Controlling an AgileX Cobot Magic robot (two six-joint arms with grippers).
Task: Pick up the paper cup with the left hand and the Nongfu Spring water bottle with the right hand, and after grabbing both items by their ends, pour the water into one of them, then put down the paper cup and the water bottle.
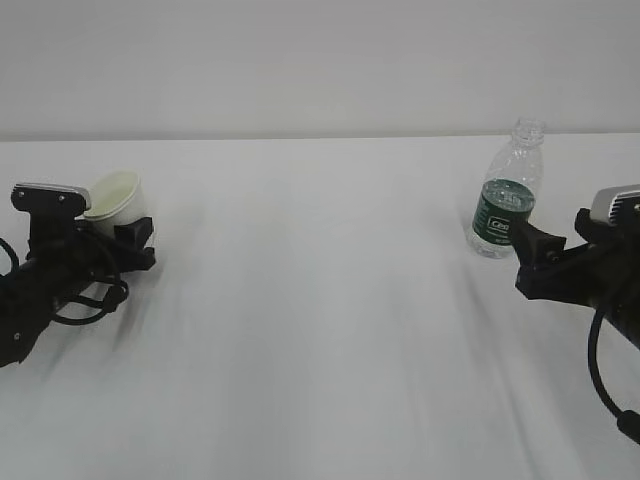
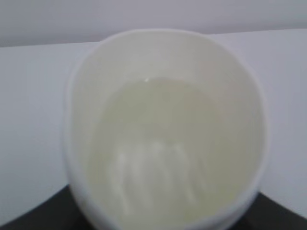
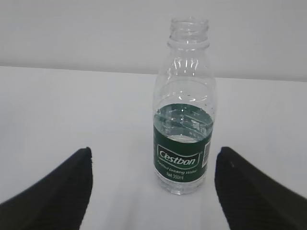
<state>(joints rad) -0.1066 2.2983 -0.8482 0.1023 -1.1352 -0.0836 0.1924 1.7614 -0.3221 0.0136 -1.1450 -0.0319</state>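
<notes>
Filling your left wrist view, the paper cup sat clasped in the left hand at the exterior frame's left edge. At right, the right hand stood spread wide, the C'estbon water bottle upright between its fingers, ungrasped. You needed to advance squarely, then close at the label.

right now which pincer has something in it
The left pincer: it grips the paper cup. The right pincer stands open beside the water bottle, its jaws apart from it.

White table — water bottle standing upright
</notes>
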